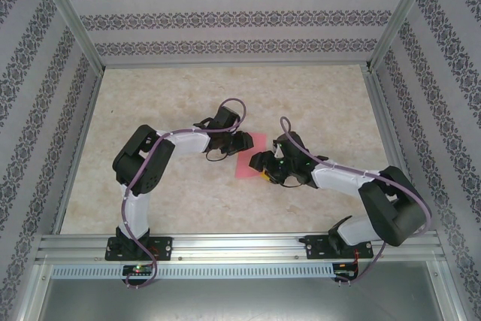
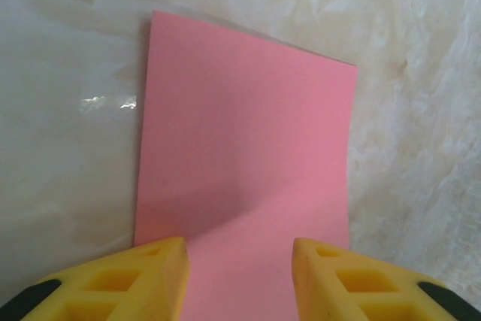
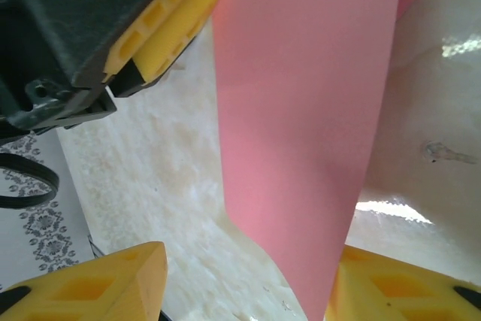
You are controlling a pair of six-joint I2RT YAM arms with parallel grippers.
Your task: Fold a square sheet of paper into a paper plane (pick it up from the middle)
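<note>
On my left, the left gripper (image 1: 239, 142) is low over the table (image 1: 173, 103) with its jaws apart, gripping nothing. In its wrist camera the square sheet of paper (image 2: 244, 148) runs out from between the two yellow tips, mostly flat, with its right edge bowing a little. From above, the sheet (image 1: 252, 157) lies mid-table between the two grippers, and both reach in over it. On my right, the right gripper (image 1: 261, 162) is also spread wide and clamps nothing. In its wrist camera the pink sheet (image 3: 301, 125) runs up through the gap close to the right-hand tip, and I cannot tell whether it touches. It looks lifted or curled there, not flat. I judge we are at the pickup or the first crease, and no sharp fold line shows. To do this well I would first settle which hand pins and which hand lifts. I would keep the left one down on its edge as an anchor. I would centre the right jaws on the sheet before shutting, since it sits off to one side of the gap and a lopsided pinch would skew the fold. Thin paper on a glossy surface slides easily, so I would close slowly and watch both wrist cameras for drift.
</note>
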